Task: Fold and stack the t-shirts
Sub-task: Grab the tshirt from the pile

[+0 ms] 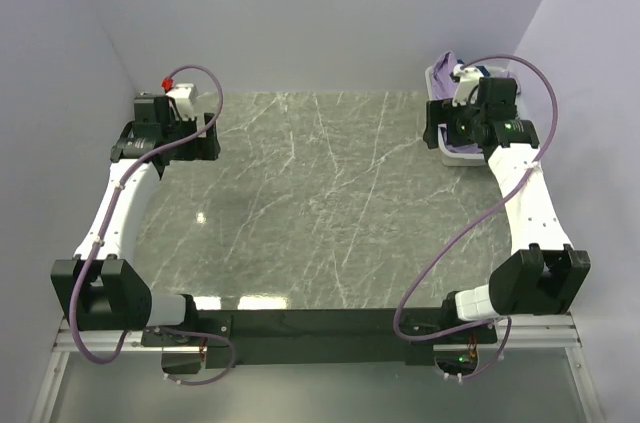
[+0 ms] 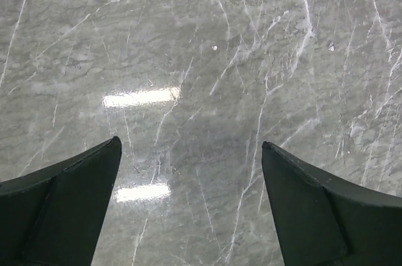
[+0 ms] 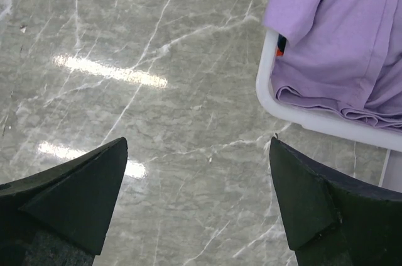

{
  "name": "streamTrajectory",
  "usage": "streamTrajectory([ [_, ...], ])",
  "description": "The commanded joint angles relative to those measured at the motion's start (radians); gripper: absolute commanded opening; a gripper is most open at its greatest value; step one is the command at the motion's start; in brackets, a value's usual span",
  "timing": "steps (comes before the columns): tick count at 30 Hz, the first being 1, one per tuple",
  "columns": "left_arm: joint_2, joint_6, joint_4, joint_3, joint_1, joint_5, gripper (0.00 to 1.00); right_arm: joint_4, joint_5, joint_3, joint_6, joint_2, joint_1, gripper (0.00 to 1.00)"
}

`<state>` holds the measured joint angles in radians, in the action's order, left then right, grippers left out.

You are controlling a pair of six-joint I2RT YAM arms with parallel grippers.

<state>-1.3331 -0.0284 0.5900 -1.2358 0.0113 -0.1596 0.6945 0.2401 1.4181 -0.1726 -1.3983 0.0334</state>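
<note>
**Lilac t-shirt (image 3: 352, 39) lies in the basket, up and to the right of the right gripper**

On the far left is a plain pale wall (image 1: 60, 93). More pale wall runs along the back and down the right side.

The left gripper (image 2: 190, 143) hangs over the table (image 1: 320, 193). Its two dark fingers are spread wide apart. Nothing is between them. Below them is only the table top, which is grey-green stone with thin white lines like cracks. It is shiny, and two bright bars of light glow on it. A small red cap (image 1: 168, 80) sits on top of this arm, and a purple cable (image 1: 205, 78) loops beside it.

The right gripper (image 3: 198, 141) is also spread wide and holds nothing. The same shiny stone shows between its fingers.

Just beside the right finger is the white plastic basket (image 3: 314, 118). The lilac t-shirt is bunched up inside it. One part of the shirt hangs over the rim nearest the gripper. A tiny bit of orange (image 3: 281, 44) peeks out under the cloth.
</note>
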Motion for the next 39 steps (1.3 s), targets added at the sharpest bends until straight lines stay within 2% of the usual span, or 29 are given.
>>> streamTrajectory([
  [1,0.032,-0.010,-0.027,-0.024,-0.004,0.005,0.99,-0.006,-0.007,0.070,0.015,-0.022,0.017,1.00],
  [6,0.020,-0.013,-0.004,-0.054,-0.004,-0.014,0.99,0.008,0.014,0.178,0.024,-0.102,0.094,1.00],
  [14,-0.017,-0.005,0.010,-0.108,-0.004,-0.049,0.99,0.071,-0.024,0.525,0.031,-0.384,0.204,1.00],
  [19,-0.061,-0.007,0.027,-0.140,-0.004,-0.066,0.99,0.125,-0.038,0.743,0.030,-0.585,0.229,0.92],
  [26,-0.083,-0.002,0.024,-0.136,-0.004,-0.058,0.99,0.088,-0.050,0.765,0.030,-0.708,0.230,0.74],
  [34,-0.110,-0.004,0.022,-0.129,-0.004,-0.055,0.99,0.062,-0.053,0.706,0.035,-0.774,0.230,0.63],
  [37,-0.112,-0.004,0.018,-0.123,-0.005,-0.052,0.99,0.059,-0.048,0.697,0.033,-0.772,0.230,0.52],
  [38,-0.113,-0.004,0.016,-0.122,-0.004,-0.052,0.99,0.051,-0.048,0.691,0.033,-0.769,0.230,0.44],
  [39,-0.118,-0.004,0.016,-0.122,-0.004,-0.054,0.99,0.048,-0.051,0.688,0.028,-0.766,0.230,0.41],
])
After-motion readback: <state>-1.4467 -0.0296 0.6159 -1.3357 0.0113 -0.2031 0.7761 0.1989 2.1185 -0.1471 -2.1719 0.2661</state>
